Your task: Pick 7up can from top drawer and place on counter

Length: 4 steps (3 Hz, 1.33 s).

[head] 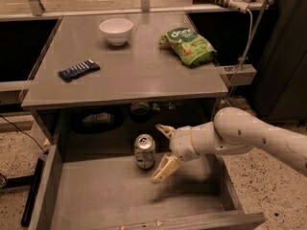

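The top drawer point(96, 200) is pulled out at the near edge of the view. Its front wall runs along the bottom, its raised side walls stand at 9 and 3 o'clock, and most of its grey floor lies bare.

Toward the drawer's far end, a little right of its middle, the 7up can point(145, 151) stands upright on the drawer floor with its pull-tab top facing up. The pincer point(158, 153) hangs just beside the can, at the can's 3 o'clock. It is released and spread wide. One pale finger sits high near the can's top rim and the other finger point(165, 168) slants down toward the drawer floor by the can's base. Neither finger is closed on the can, and I cannot tell whether a tip brushes its side. The white arm point(240, 133) reaches in from 3 o'clock, over the drawer's right wall.

Behind the can, in the shadow under the counter point(134, 75), sit a few dark shapes too dim to name.

Three things rest well apart on the counter. A dark blue packet point(78, 70) lies flat at the counter's 9 o'clock. A white bowl point(116, 30) stands at 11 o'clock, and a green snack bag point(189, 45) lies at 2 o'clock near the right edge.
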{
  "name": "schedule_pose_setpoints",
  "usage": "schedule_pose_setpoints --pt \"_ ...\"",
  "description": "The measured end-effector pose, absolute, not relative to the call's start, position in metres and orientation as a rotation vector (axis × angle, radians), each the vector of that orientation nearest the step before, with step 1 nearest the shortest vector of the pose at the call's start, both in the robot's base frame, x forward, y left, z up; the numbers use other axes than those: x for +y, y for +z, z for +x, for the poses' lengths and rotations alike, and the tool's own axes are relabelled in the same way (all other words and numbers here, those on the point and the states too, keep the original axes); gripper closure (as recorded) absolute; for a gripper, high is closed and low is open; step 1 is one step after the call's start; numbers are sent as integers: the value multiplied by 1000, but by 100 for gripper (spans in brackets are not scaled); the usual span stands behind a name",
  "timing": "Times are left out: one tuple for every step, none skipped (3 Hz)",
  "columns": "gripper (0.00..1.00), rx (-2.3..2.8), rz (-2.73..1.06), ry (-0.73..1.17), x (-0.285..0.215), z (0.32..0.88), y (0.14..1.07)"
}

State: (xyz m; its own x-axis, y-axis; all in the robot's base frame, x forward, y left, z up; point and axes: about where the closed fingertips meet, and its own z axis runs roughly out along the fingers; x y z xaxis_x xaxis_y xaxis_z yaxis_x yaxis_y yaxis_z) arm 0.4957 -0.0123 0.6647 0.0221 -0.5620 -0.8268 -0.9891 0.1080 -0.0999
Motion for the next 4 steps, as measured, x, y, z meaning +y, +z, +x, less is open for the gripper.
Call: schedule_pose_setpoints --pt "0 1645 -1494 782 0 500 665" --pt "0 1653 -1443 858 7 502 662" --pt "18 1653 -1443 859 7 502 662" --pt "42 1653 -1443 859 7 502 662"
